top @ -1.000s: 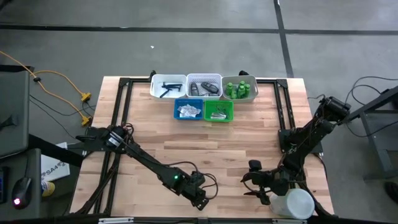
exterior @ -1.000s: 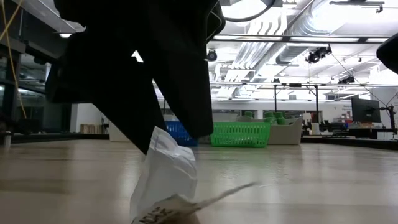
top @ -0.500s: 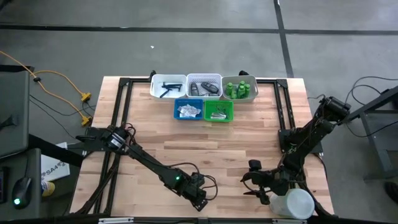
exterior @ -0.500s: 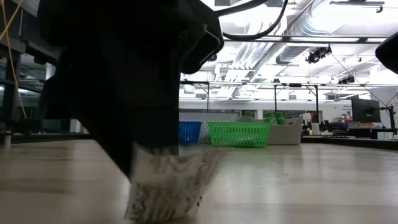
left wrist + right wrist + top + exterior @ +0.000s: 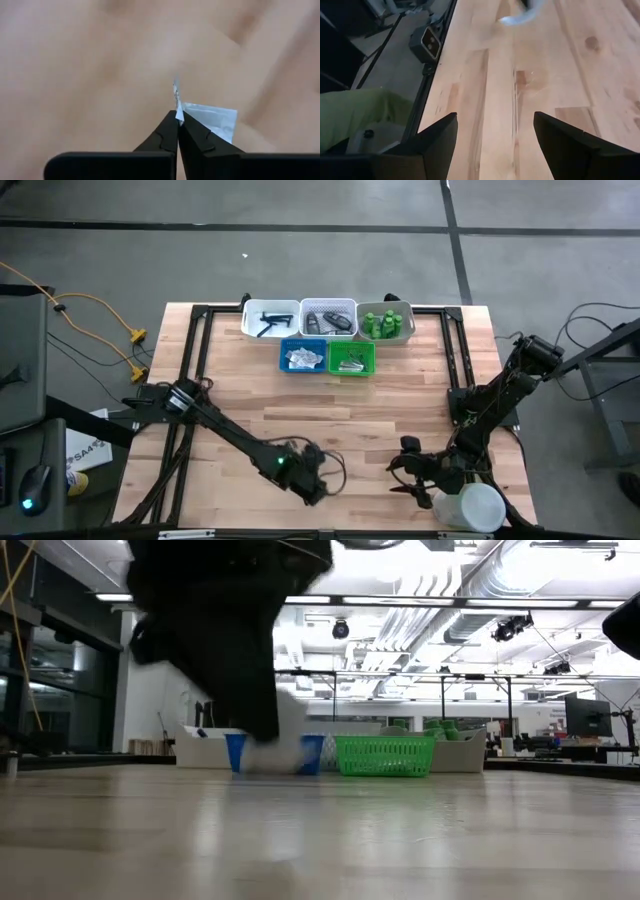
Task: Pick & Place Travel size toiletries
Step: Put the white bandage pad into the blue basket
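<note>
Left gripper (image 5: 177, 117) at table's near edge, fingers pinched together on packet (image 5: 210, 120). Packet flat, clear/white, small print on it, held by one corner above bare wood. Right gripper (image 5: 495, 145) near right corner, fingers apart, empty, white container (image 5: 470, 508) just beside. Trays (image 5: 328, 320) close together at far edge.

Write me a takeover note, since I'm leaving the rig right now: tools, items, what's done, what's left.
Left tool: shut on a clear flat packet, at the table's near edge.
Right tool: open, empty, idle beside the white container.
Done: sticks, grey pieces and green bottles sit in the back trays, packets in the blue tray.
Left: carry this packet to a tray, probably the blue one.
</note>
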